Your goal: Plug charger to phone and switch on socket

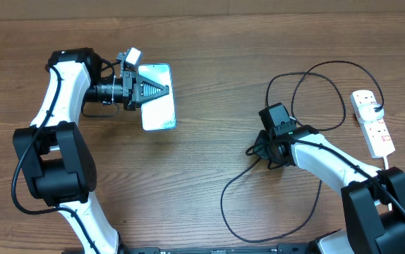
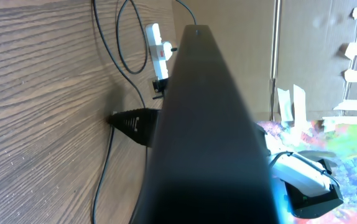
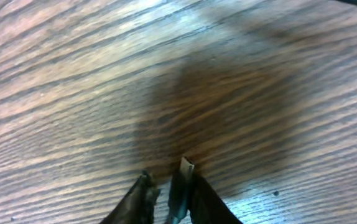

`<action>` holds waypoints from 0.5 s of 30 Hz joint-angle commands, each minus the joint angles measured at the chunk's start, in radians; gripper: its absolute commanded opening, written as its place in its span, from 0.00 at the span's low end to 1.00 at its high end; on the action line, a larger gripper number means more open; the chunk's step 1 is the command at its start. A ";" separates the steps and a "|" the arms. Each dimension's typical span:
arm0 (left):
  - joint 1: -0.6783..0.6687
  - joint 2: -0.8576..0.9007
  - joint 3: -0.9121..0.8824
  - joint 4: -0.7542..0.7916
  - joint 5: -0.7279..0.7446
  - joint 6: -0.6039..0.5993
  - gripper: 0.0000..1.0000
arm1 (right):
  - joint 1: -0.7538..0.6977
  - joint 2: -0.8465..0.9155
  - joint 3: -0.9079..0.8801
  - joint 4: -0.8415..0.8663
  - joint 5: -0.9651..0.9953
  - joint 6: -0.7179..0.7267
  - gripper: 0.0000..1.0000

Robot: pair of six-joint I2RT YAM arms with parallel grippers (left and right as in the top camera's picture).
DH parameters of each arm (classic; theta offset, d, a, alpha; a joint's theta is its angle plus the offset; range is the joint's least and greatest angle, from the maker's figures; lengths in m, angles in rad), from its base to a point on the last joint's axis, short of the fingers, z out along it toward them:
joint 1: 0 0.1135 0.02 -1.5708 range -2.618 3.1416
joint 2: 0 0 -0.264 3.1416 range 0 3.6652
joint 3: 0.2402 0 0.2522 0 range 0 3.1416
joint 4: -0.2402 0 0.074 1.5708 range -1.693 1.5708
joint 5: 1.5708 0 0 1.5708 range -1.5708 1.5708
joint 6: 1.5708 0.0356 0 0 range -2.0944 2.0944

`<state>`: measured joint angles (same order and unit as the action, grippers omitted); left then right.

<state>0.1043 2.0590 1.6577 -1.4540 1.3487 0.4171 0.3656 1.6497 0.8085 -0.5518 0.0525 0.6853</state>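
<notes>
At the left side, the left pincer [image 1: 161,89] is clenched on the phone [image 1: 159,113], one finger on each face of it. The light-blue screen is turned upward. In the middle, the wooden bench [image 1: 202,56] is between the two arms. To the right, the right pincer [image 1: 255,150] points down close to the wood. Its jaws are almost together and are closing around the small connector tip [image 3: 186,167] of the charger [image 1: 225,204]. The thin black cable lies in wide loops around this arm. At the far right lies the white socket [image 1: 372,123], well apart from the phone.
</notes>
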 commanded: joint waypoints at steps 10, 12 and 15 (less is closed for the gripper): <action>-0.010 -0.029 0.009 -0.005 0.027 -0.007 0.04 | -0.014 0.095 -0.076 -0.035 0.020 0.002 0.05; -0.010 -0.029 0.009 -0.005 0.027 -0.007 0.04 | -0.014 0.095 -0.076 -0.035 0.019 0.002 0.04; -0.010 -0.028 0.009 -0.005 0.027 -0.007 0.05 | -0.014 0.095 -0.076 -0.035 0.019 0.002 0.04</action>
<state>0.1043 2.0590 1.6577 -1.4540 1.3487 0.4175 0.3595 1.6512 0.8085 -0.5682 0.0605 0.6876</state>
